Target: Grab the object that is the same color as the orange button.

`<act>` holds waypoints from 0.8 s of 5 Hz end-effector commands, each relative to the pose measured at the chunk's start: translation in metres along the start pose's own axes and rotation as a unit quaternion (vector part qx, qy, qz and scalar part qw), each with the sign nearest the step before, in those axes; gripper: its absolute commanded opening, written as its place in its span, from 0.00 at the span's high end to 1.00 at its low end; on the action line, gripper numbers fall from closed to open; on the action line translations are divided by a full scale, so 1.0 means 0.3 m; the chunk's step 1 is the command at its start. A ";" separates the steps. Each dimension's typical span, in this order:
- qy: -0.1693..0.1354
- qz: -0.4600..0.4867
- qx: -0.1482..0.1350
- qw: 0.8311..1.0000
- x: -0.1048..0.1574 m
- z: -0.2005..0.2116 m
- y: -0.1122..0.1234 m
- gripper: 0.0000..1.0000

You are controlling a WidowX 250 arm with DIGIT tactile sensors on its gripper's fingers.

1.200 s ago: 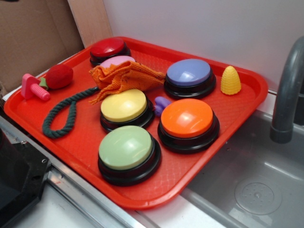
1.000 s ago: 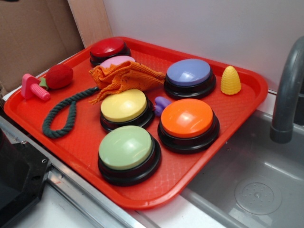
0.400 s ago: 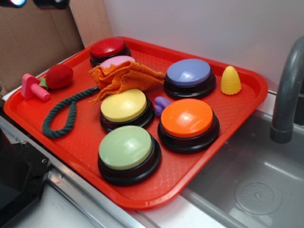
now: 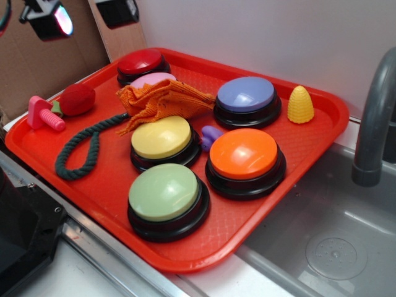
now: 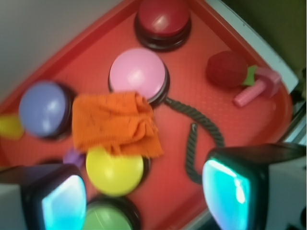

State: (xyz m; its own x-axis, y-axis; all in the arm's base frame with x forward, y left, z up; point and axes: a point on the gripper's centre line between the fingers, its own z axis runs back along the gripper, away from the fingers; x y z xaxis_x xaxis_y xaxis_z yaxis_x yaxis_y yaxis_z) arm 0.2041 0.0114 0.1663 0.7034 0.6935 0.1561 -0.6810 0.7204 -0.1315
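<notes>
The red tray (image 4: 297, 154) fills the bench. The orange button (image 4: 245, 154) sits near its right side. The orange knitted cloth (image 4: 162, 99) lies bunched between the pink and yellow buttons. The hand (image 4: 83, 15) hangs far left, fingers spread wide, empty.

A red tray (image 4: 309, 145) beside the sink (image 4: 334, 247) carries six dome buttons, an orange cloth (image 4: 162, 99), a green rope (image 4: 77, 151) and small toys.
</notes>
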 end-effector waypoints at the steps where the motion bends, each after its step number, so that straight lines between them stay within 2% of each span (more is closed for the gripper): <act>1: -0.049 0.072 -0.006 0.996 0.121 -0.190 -0.006 0.00; 2: -0.059 0.082 0.009 0.995 0.153 -0.256 0.007 0.00; 3: -0.033 0.083 0.015 0.996 0.150 -0.328 0.014 0.00; 4: 0.008 0.067 -0.016 0.998 0.137 -0.370 0.012 0.00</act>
State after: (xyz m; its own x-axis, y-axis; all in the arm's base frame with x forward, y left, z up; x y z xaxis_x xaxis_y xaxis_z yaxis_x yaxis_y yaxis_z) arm 0.2524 0.0352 0.0576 0.6213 0.7766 0.1042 -0.7610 0.6297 -0.1559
